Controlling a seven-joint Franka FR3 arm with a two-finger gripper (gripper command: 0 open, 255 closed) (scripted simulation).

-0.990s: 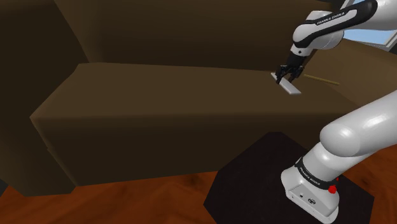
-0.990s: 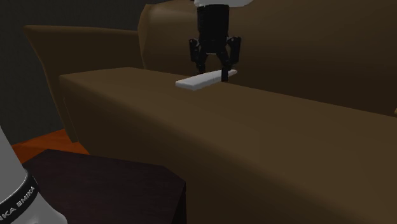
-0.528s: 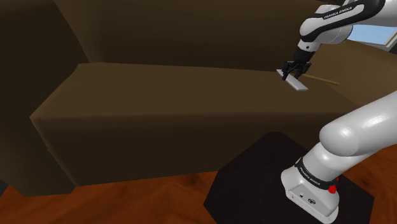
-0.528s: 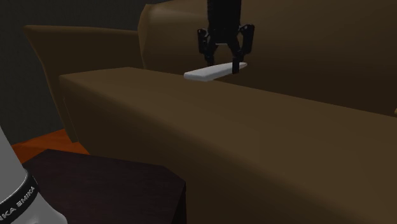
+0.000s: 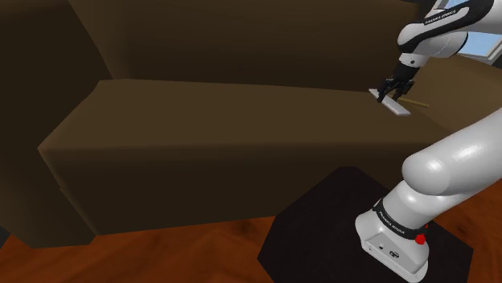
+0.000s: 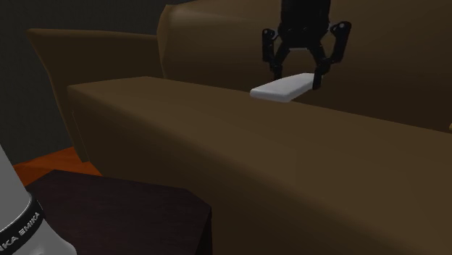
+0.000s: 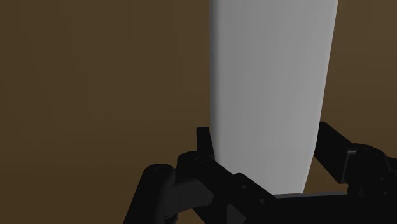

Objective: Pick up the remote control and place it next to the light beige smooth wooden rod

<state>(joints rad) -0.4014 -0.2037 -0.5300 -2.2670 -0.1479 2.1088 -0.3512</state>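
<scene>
Remote (image 6: 279,89) now nearer rod (image 5: 417,104); pincer (image 6: 297,81) clasps one end; apparently lifted.

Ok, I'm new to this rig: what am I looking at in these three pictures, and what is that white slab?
It is a white robot arm on a box stand, ending in a black two-fingered pincer. The shoulder view looks from beside the stand. The second exterior view looks low along a brown sofa seat. The wrist view looks from the hand along the fingers. The white slab is the remote control, clasped in the pincer and seemingly just above the seat. A thin pale rod lies on the seat close by.
</scene>
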